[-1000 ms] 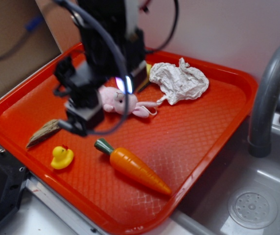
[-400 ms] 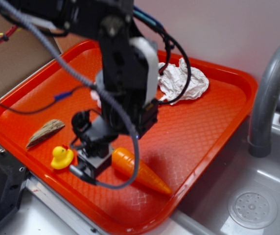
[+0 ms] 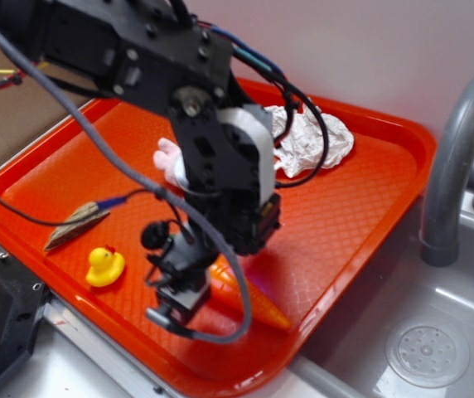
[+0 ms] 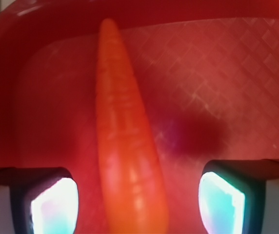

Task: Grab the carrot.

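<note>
The carrot [image 3: 252,297] lay flat on the red tray [image 3: 386,166] near its front edge, its pointed tip toward the front corner nearest the sink [image 3: 436,348], and its thick end was hidden under the arm in the outside view. The gripper [image 3: 181,292] hung right over that thick end, and in the wrist view the carrot [image 4: 127,146] ran straight up the middle between the two fingers [image 4: 47,202], with the tray's rim beyond its tip. The jaws stood spread, one on each side of the carrot and not touching it, which looked like a line-up for closing across its width. The arm reached down steeply from the back left of the tray, its wrist bent so the fingers pointed at the tray floor. A yellow duck [image 3: 104,267] sat just to the left near the front edge, clear of the fingers. A brown wedge [image 3: 75,225] lay by the left edge, a pink plush toy [image 3: 169,159] was partly hidden behind the arm, and a crumpled paper [image 3: 311,141] rested toward the back edge. The carrot's glossy, tapered body could slip if pinched too near the narrow part.
</note>
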`<state>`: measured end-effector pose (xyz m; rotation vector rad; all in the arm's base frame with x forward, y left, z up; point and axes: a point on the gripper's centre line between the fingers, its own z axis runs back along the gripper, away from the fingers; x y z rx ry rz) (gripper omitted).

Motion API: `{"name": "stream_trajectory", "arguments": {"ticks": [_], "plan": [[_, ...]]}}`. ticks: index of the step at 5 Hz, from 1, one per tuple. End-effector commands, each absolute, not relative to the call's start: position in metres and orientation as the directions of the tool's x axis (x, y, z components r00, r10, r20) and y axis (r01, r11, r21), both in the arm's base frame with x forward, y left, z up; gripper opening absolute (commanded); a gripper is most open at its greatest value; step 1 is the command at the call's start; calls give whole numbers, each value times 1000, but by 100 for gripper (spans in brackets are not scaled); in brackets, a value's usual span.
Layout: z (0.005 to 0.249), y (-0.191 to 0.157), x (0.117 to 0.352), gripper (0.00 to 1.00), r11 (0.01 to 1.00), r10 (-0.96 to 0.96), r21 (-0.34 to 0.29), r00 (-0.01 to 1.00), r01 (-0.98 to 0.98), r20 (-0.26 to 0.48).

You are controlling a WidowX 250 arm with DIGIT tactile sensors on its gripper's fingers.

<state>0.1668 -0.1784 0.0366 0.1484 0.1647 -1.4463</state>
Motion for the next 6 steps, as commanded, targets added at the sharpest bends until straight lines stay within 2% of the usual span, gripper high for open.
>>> {"name": "stream_trajectory", "arguments": {"ticks": [1, 2, 3, 4, 5, 6], "plan": [[24, -175, 147, 30, 109, -970, -15, 103, 994, -219], [30, -174, 150, 0, 167, -968, 21, 168, 986, -185], [43, -164, 156, 0, 334, -926, 88, 344, 939, -154], [74, -141, 176, 0, 558, -818, 150, 571, 816, -65], [112, -119, 201, 0, 756, -654, 60, 757, 652, 0], [147, -107, 206, 0, 895, -446, 44, 894, 444, 37]]}}
